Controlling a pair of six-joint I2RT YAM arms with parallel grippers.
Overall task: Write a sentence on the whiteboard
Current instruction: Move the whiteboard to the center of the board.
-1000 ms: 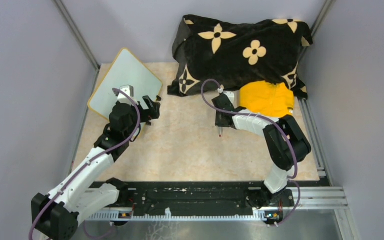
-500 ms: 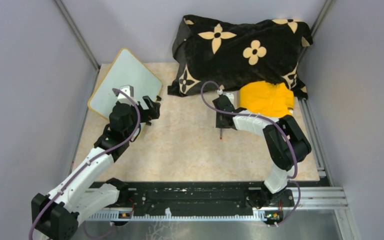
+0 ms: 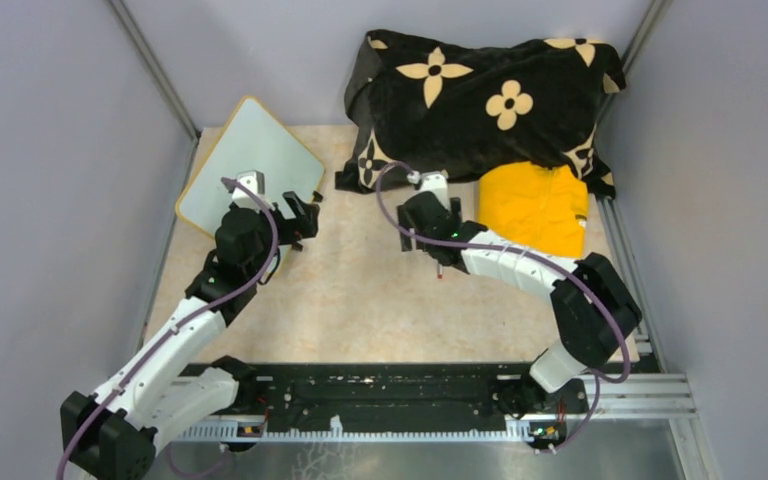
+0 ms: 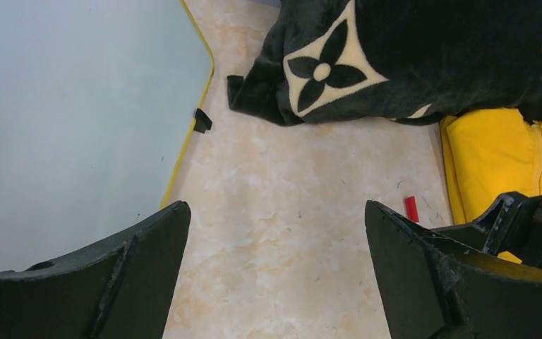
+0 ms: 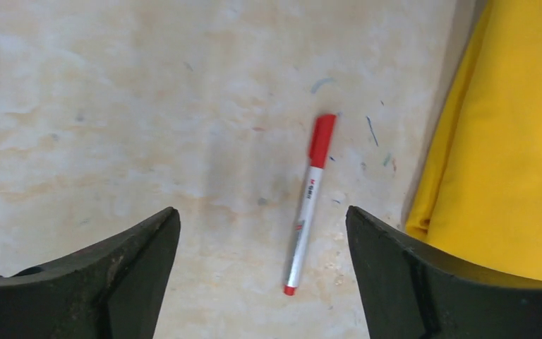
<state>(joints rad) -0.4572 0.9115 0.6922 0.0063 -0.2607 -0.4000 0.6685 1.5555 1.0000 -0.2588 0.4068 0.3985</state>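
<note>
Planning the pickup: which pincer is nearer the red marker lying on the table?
Right. The right pincer hangs open over the marker; the left pincer sits across the table beside the whiteboard.

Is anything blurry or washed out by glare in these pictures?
Top external view: soft, even light, everything sharp, no harsh shadows. Left wrist view: the glossy white yellow-framed whiteboard shows a flat bluish tint, no glare spot. Right wrist view: the slim red-and-white marker pen is crisp; the black gripper fingers look dark and featureless.
</note>
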